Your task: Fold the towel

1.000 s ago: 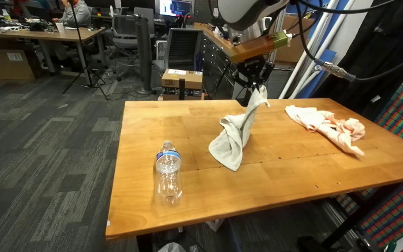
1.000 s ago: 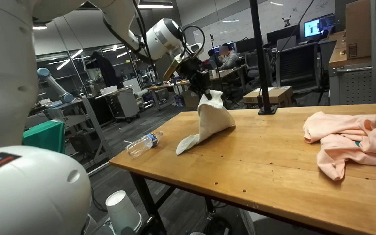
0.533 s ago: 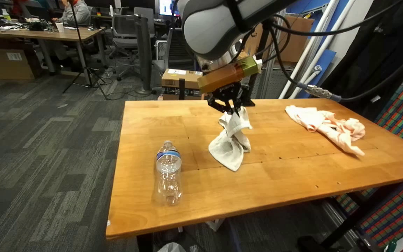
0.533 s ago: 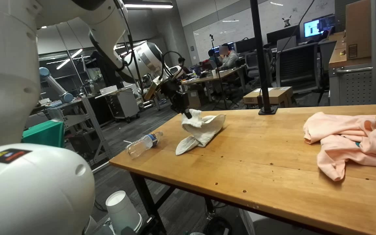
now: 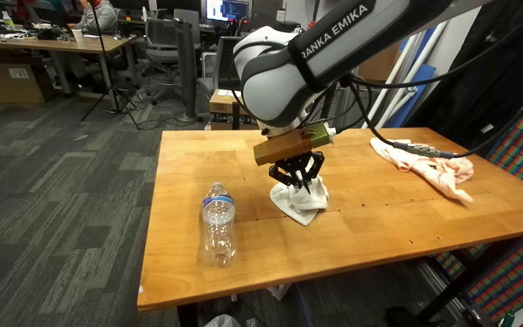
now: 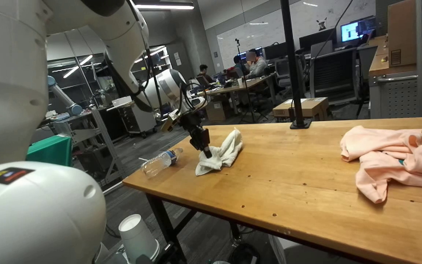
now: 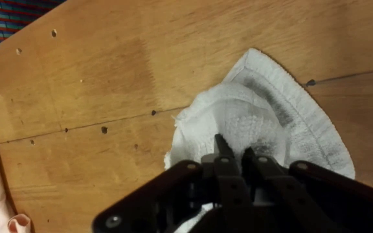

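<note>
My marker on the table (image 5: 375,236) is the bottle (image 5: 219,222), lying on its side. The towel (image 6: 221,157) lies near it without touching, closer to its cap end than to its base. The pink cloth (image 6: 387,167) is farther from the bottle than the towel is, well apart from both.

I have the tool (image 7: 234,145) pointing down into the towel. Its jaws stand almost together, with cloth showing in the slim slot between them, so I read it as pinching the towel's upper layer (image 7: 248,113).

What I steer by is how the two layers sit. In the wrist view the upper layer stops short of the edge of the lower layer (image 7: 322,145), and in both exterior views that bare strip lies on the bottle's side of the tool. On the side away from the bottle, an exterior view shows the cloth standing up in a lobe (image 6: 233,143); seen from there, the towel's long axis runs from the flat end nearest the bottle to that lobe.

I judge the fold partway: turned over, not squared. To my mind the next move is letting go right here. Release here and the lobe may slump; carry on and I could nudge the bottle.
</note>
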